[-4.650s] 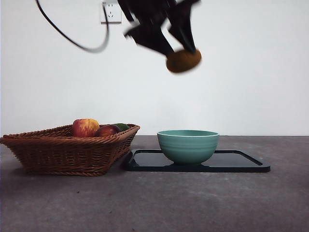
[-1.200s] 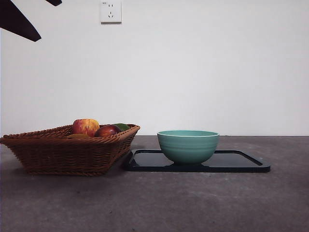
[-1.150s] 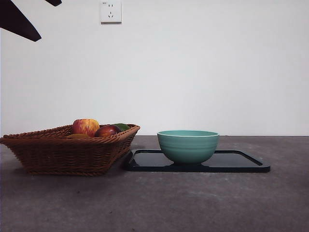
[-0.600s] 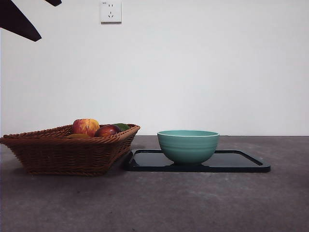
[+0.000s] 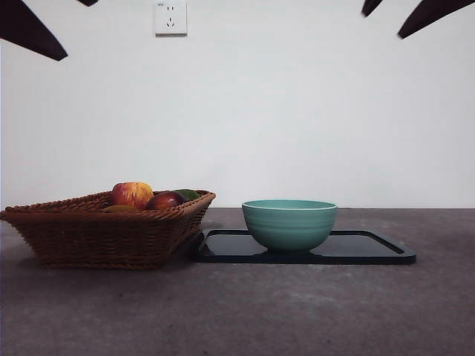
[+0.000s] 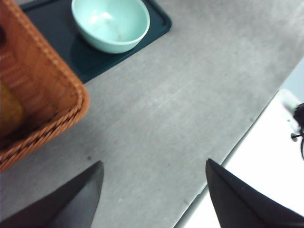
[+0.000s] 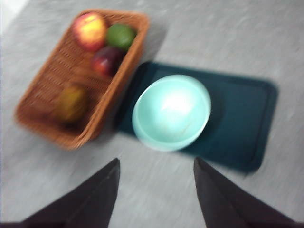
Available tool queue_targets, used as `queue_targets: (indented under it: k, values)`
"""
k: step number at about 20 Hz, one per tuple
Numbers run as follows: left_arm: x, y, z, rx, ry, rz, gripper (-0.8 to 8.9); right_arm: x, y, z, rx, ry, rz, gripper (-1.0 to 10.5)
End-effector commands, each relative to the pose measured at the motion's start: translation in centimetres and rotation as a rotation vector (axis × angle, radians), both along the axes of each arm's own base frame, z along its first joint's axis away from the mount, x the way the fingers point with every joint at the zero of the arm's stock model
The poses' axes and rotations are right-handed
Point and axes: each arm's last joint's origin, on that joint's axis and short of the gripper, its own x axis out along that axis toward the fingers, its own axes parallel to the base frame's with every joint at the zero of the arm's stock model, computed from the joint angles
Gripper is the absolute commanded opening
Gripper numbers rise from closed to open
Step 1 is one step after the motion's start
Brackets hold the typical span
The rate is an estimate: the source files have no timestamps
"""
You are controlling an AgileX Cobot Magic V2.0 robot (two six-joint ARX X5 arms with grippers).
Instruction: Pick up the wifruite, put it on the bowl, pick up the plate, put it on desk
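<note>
wifruite (image 7: 70, 103) sits in the wicker basket (image 7: 52, 85), apart from the apple (image 7: 89, 29), green fruit (image 7: 120, 35) and dark red fruit (image 7: 107, 60). bowl (image 5: 289, 223) is empty, standing on the dark tray (image 5: 371, 246) beside the basket on the desk (image 5: 245, 311). left gripper (image 6: 152, 199) and right gripper (image 7: 156, 194) both high above the desk, jaws spread, holding nothing.
</note>
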Motion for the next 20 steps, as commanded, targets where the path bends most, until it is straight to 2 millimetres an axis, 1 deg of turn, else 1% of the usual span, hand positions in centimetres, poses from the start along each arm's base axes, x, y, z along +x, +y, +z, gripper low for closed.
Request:
queue_targets:
  k: [1,3,5,9,14,17,20]
  values:
    - [0.1,-0.2,0.5,-0.015,-0.028,-0.026,3.44,3.1,0.7,0.0,-0.055,0.011,0.008,2.5]
    - [0.1,-0.2,0.6,-0.015,-0.028,-0.025,3.44,5.6,1.0,-0.6,-0.081,0.045,0.003,2.5]
    - [0.1,-0.2,0.5,-0.015,-0.028,-0.025,3.44,7.9,1.4,-1.8,-0.113,0.087,0.003,2.5]
    - [0.1,-0.2,0.5,-0.015,-0.028,-0.026,3.44,11.5,2.1,-5.3,-0.157,0.164,0.005,2.5]
    - [0.1,-0.2,0.5,-0.015,-0.028,-0.025,3.44,14.5,3.2,-9.5,-0.178,0.221,0.009,2.5]
    - [0.1,-0.2,0.5,-0.014,-0.026,-0.025,3.44,15.7,3.6,-11.7,-0.189,0.254,0.011,2.5]
    - [0.1,-0.2,0.5,-0.014,-0.026,-0.025,3.44,16.4,3.9,-13.2,-0.197,0.274,0.013,2.5]
